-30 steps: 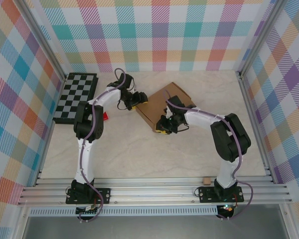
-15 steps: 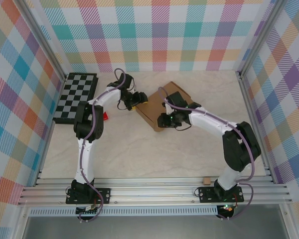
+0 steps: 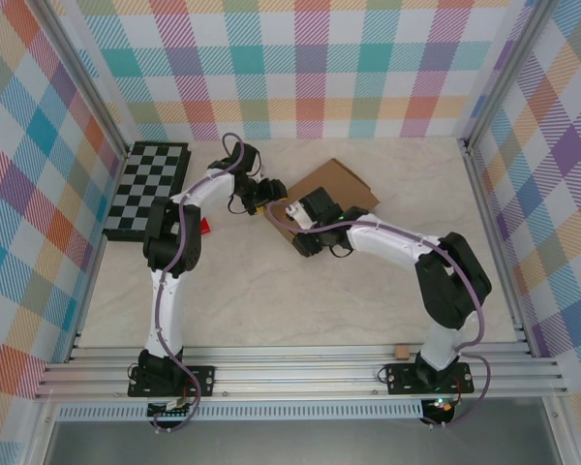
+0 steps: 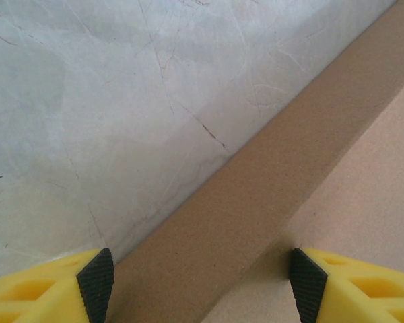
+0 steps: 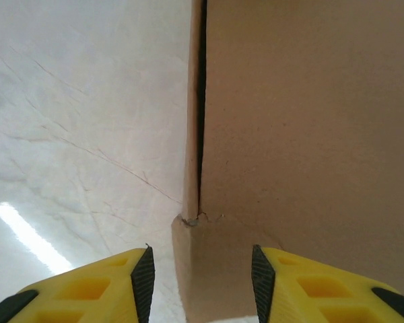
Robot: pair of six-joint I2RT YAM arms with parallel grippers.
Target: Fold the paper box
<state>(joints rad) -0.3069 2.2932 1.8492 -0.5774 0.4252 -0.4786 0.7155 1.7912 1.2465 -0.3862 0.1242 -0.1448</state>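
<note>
- A small cardboard scrap (image 3: 401, 351) lay at the near edge of the tabletop (image 3: 271, 300), beside the right arm's base. Bare surface stretched beyond it.
- The right claw (image 5: 199, 269) stood part open and gripped nothing. Its jaws sat either side of the near corner of the paper box (image 3: 337, 186), where a dark slit ran along one edge.
- The left claw (image 4: 200, 269) stood wide open and empty, straddling the box's left wall.
- The box lay mid-tabletop, towards the far wall, with free surface around it.
- A chessboard (image 3: 147, 189) lay far left, well apart from the box.
</note>
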